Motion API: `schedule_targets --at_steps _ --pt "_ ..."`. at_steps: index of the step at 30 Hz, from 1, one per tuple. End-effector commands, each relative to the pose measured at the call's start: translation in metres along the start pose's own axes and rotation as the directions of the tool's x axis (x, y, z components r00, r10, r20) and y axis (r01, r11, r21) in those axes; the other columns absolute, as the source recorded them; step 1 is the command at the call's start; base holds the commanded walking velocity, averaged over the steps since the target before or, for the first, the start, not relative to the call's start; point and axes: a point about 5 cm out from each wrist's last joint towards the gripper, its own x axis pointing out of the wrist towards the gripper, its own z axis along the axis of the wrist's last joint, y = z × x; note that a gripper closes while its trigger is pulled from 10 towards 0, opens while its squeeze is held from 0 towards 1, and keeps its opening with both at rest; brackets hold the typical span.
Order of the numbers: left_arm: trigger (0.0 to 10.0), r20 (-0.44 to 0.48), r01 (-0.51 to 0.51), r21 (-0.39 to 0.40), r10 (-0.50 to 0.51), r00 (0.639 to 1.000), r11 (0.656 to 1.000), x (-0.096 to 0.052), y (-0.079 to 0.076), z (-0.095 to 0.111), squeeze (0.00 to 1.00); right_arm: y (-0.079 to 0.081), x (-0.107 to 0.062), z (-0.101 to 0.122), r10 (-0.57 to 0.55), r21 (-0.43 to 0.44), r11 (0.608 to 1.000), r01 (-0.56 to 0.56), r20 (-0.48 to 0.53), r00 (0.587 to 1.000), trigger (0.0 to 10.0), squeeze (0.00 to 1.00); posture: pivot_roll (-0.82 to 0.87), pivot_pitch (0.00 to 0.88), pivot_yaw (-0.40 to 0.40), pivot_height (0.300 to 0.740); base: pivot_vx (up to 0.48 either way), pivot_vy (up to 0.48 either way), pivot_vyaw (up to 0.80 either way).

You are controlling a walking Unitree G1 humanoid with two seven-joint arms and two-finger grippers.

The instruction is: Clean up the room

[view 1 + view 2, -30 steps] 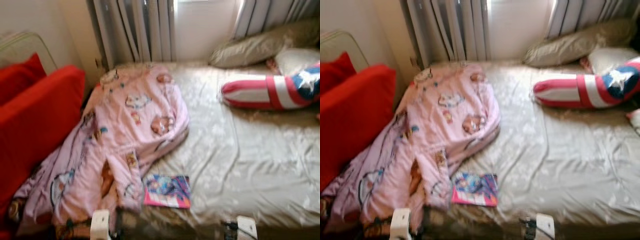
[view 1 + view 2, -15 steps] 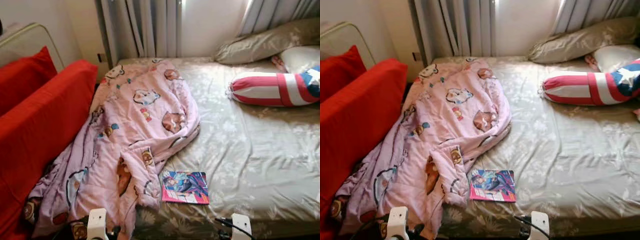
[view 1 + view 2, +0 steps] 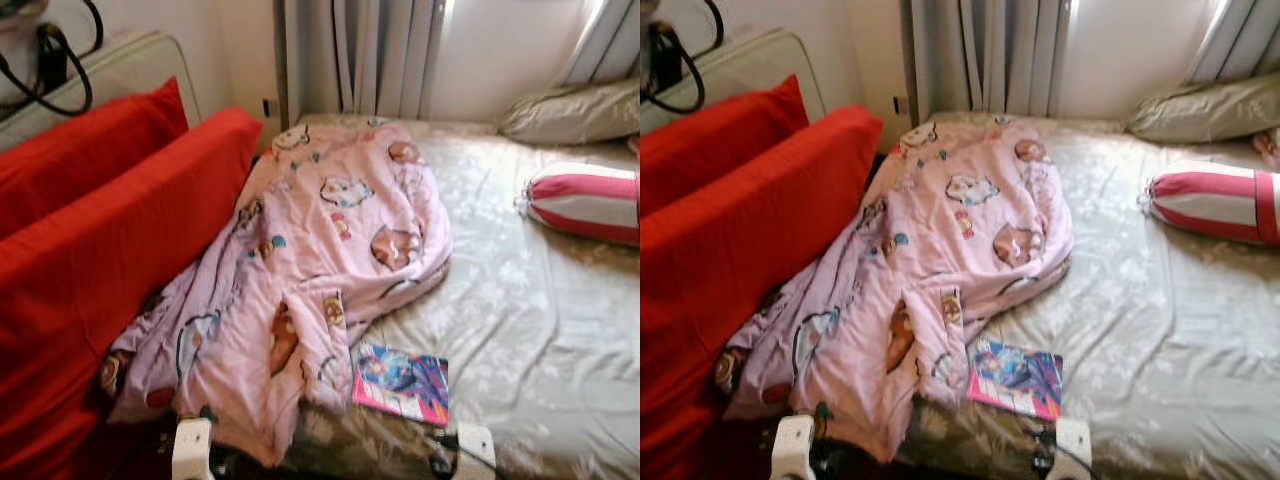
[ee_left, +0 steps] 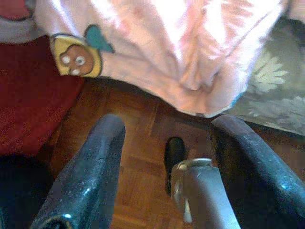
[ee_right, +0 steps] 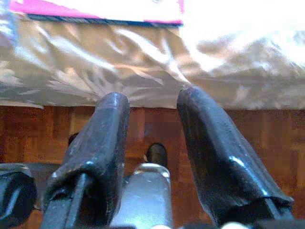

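Pink blanket (image 3: 320,270) and book (image 3: 402,382) were seen on bed (image 3: 540,330); left gripper (image 4: 167,143) and right gripper (image 5: 152,114) were held open, empty, low.

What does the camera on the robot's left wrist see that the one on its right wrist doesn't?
The left wrist view shows the pink blanket with a bear patch, hanging over the bed's edge, beside something red, with the left gripper open. The right wrist view shows the pink edge of the book lying on the bedsheet, with the right gripper open. Both show the wooden floor.
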Motion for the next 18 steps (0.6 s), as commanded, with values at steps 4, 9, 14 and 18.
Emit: schedule_targets --at_steps 4,9,14,18 --pt "10.0 -0.023 0.007 -0.016 -0.007 1.000 1.000 -0.0008 -0.0022 -0.0057 0.00 -0.0042 -0.0007 -0.0007 -0.015 0.018 1.000 0.015 0.004 1.000 10.0 0.00 0.06 0.000 0.004 0.740 0.000 0.000 0.00" --pt "10.0 -0.020 0.014 -0.027 -0.014 1.000 1.000 -0.0006 -0.0045 -0.0057 0.00 -0.0064 -0.0008 0.0004 -0.018 0.015 1.000 0.018 0.008 1.000 10.0 0.00 0.06 0.000 -0.002 0.740 0.229 0.000 0.00" --pt "10.0 -0.020 0.015 -0.031 -0.016 1.000 0.999 -0.0006 -0.0046 -0.0061 0.00 -0.0067 -0.0009 0.0001 -0.019 0.013 1.000 0.018 0.009 1.000 10.0 0.00 0.06 0.000 -0.002 0.740 0.324 0.000 0.00" --pt "10.0 -0.021 0.016 -0.032 -0.017 1.000 0.999 -0.0007 -0.0047 -0.0063 0.00 -0.0068 -0.0009 0.0002 -0.018 0.013 1.000 0.018 0.009 1.000 10.0 0.00 0.06 0.000 -0.004 0.740 0.326 0.000 0.00"
